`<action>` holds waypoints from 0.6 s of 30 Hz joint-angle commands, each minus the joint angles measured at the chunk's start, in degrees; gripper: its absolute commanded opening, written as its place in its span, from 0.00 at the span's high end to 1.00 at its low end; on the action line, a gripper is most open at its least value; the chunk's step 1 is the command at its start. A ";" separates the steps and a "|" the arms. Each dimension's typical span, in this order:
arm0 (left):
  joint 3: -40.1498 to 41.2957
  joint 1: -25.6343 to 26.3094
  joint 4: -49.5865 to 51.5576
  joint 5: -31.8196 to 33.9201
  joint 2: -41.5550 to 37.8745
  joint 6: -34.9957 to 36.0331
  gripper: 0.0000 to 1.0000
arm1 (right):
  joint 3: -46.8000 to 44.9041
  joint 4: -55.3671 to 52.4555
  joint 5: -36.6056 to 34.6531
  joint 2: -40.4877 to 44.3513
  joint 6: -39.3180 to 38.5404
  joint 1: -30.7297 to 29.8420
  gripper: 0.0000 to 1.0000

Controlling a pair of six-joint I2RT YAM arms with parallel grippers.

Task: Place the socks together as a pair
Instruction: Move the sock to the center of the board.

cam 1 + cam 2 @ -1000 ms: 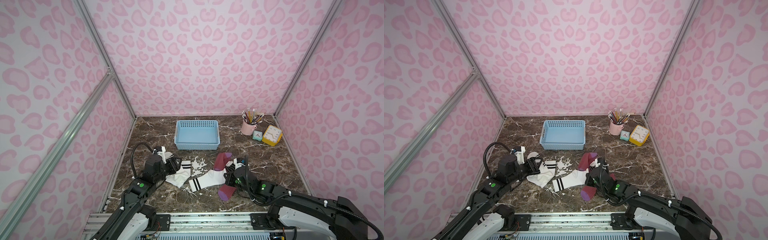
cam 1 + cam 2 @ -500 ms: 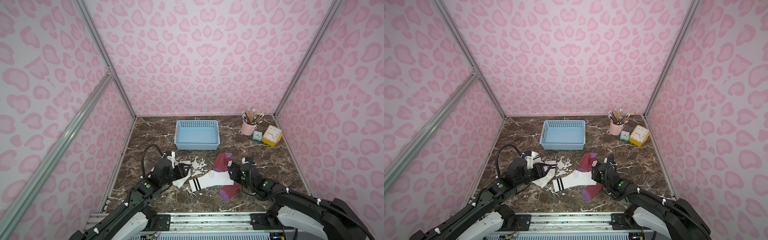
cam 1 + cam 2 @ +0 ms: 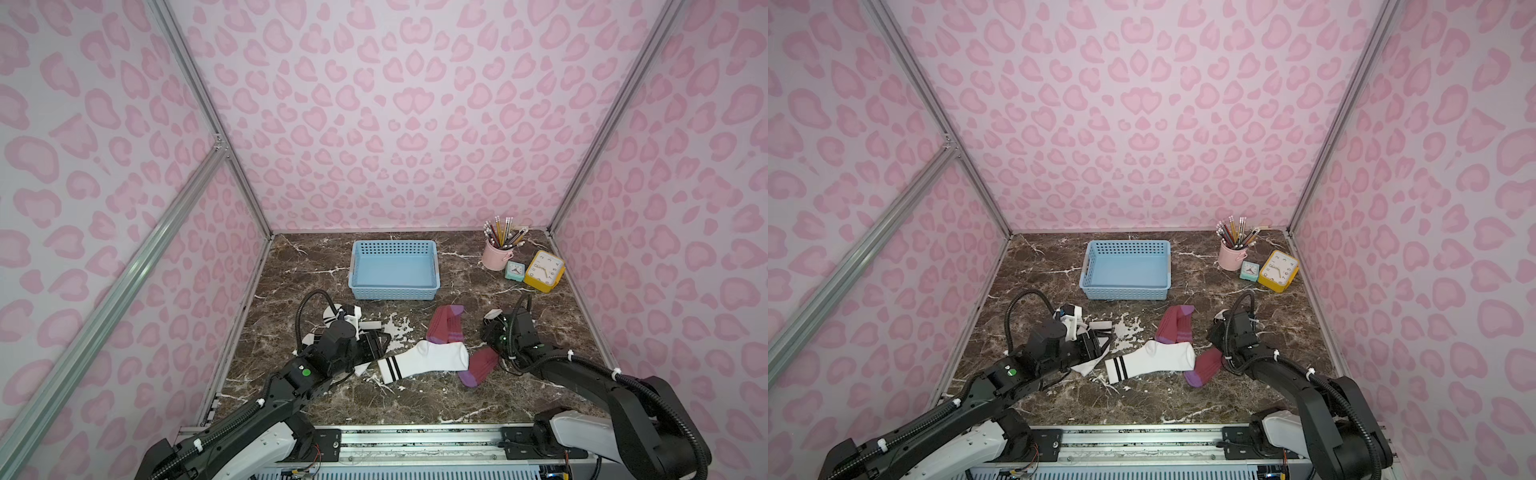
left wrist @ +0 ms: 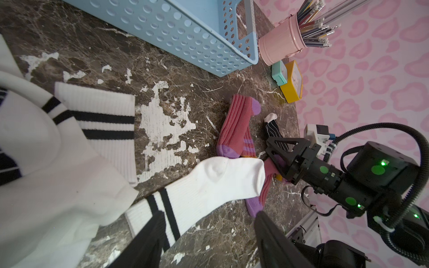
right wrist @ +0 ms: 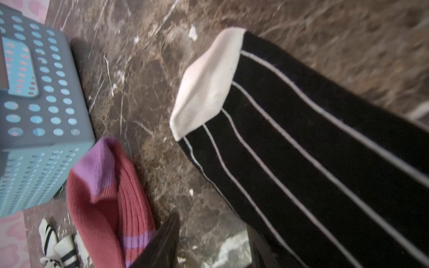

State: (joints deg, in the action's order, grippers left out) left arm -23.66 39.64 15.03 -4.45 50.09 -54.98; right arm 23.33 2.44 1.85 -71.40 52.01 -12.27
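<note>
With no pair made yet, a white sock (image 3: 424,359) lies between two maroon socks (image 3: 444,324) in front of the blue basket (image 3: 394,293), a black striped sock (image 4: 272,132) beside the right claw (image 4: 270,149), which, like the left claw (image 4: 209,214), gapes empty.

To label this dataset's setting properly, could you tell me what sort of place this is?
Most likely a staged robot test cell, not a home: pink patterned panels on aluminium posts box in a marble-look tabletop, and two arms are mounted on a metal rail at its front edge.
</note>
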 commanded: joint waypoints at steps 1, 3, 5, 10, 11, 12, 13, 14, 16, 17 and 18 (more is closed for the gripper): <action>0.35 0.50 -2.68 1.22 -0.26 -1.18 0.35 | 3.67 -3.74 2.28 -1.74 -5.59 3.03 0.52; 0.30 0.96 -2.73 1.28 -0.44 -1.19 0.35 | 6.67 -6.00 1.98 -0.74 -7.35 2.41 0.53; 0.11 1.31 -2.46 1.20 -0.59 -1.10 0.35 | 9.03 -7.36 0.92 1.77 -8.60 -1.16 0.53; 0.02 2.20 -1.67 2.55 -1.77 -1.85 0.36 | 14.81 -8.13 -3.73 3.19 -7.65 -15.21 0.57; 0.30 2.20 -1.69 3.01 -2.21 -2.20 0.37 | 15.57 -7.33 -3.50 1.99 -6.66 -17.60 0.60; 0.44 2.23 -1.71 3.29 -2.65 -2.53 0.38 | 16.10 -5.86 -3.47 0.78 -5.88 -20.14 0.62; 0.59 2.28 -1.83 3.56 -2.92 -2.59 0.39 | 16.62 -4.43 -3.24 -0.75 -5.35 -22.38 0.62; 0.69 2.29 -1.84 3.68 -3.13 -2.61 0.39 | 17.38 -3.01 -2.96 -2.89 -4.54 -24.21 0.63; 0.46 2.23 -1.66 3.56 -3.00 -2.42 0.39 | 19.06 -1.16 -2.40 -7.52 -3.79 -26.86 0.65; 0.23 2.30 -1.54 3.42 -2.85 -2.25 0.39 | 20.02 -0.51 -2.16 -9.99 -3.43 -27.61 0.67; 0.10 2.29 -1.21 3.40 -2.64 -2.15 0.38 | 20.64 0.47 -1.83 -12.16 -3.18 -28.01 0.68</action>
State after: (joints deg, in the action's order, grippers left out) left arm -23.09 41.85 14.90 -2.00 47.24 -56.97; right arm 42.13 -0.95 0.14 -80.16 46.74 -39.13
